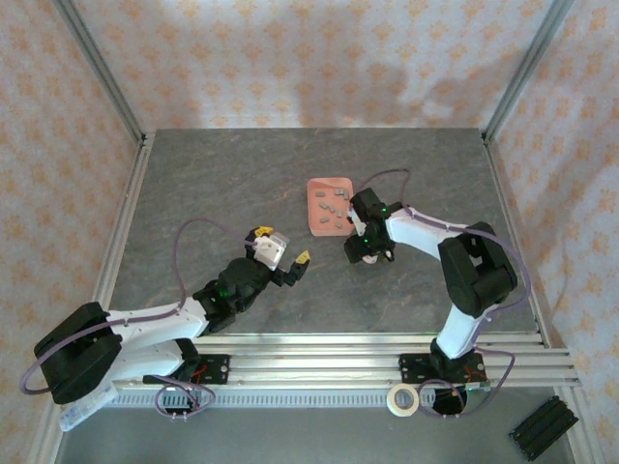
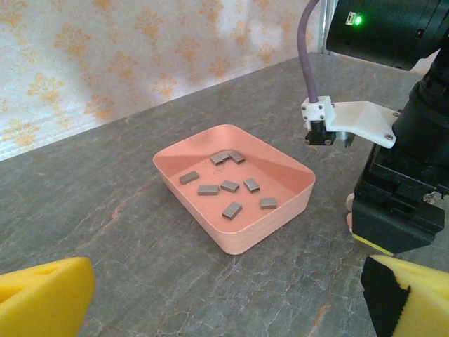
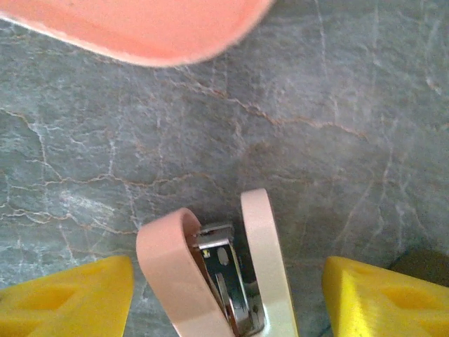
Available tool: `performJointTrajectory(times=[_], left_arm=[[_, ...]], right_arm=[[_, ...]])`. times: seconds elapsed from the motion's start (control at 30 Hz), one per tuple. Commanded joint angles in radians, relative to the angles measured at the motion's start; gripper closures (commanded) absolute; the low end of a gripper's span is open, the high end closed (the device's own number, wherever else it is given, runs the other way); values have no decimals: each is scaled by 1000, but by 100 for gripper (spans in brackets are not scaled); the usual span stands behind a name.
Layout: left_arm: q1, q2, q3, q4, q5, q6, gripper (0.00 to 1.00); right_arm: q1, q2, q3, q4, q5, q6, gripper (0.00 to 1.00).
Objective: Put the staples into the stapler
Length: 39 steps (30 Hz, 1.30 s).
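The step in hand is judged to be securing the stapler (image 3: 217, 277) so that its channel can receive a strip. The stapler lies on the tabletop (image 3: 316, 105) at the lower centre of the right wrist view. Its pink and cream arms are spread in a V with the metal channel exposed between them. The right gripper (image 3: 228, 274) is released and holds nothing. Its yellow fingers (image 3: 63, 298) straddle the stapler, one just beside the pink arm and the other with a visible gap to the cream arm. Centre the gripper before closing, since an uneven approach will probably push the light body sideways. Close gently: pressure across the V is likely to fold the arms together and cover the channel. The staples (image 2: 229, 186) lie loose in the salmon tray (image 2: 242, 242) at the middle of the left wrist view, near the right arm. The left gripper (image 2: 228, 281) is fully released and empty, and faces the tray. It must still move over the tray and turn down to lift a single strip once the stapler is steadied.
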Motion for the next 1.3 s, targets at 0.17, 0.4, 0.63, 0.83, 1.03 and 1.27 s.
performJointTrajectory(times=[0.17, 0.4, 0.63, 0.83, 1.03, 1.27], left_arm=[[2, -1, -10, -1, -19, -9, 0], [1, -33, -10, -38, 18, -18, 0], [0, -67, -2, -94, 104, -67, 1], [-7, -41, -11, -42, 189, -126, 6], [-21, 34, -20, 51, 188, -153, 8], [-25, 62, -15, 87, 195, -149, 10]], right_arm=[[-2, 40, 52, -11, -9, 2, 65], [-2, -138, -46, 62, -59, 127, 70], [-1, -424, -289, 396, -183, 460, 70], [45, -556, -483, 697, -172, 739, 78], [142, -557, -519, 805, -119, 800, 79], [185, -538, -536, 921, -134, 859, 79]])
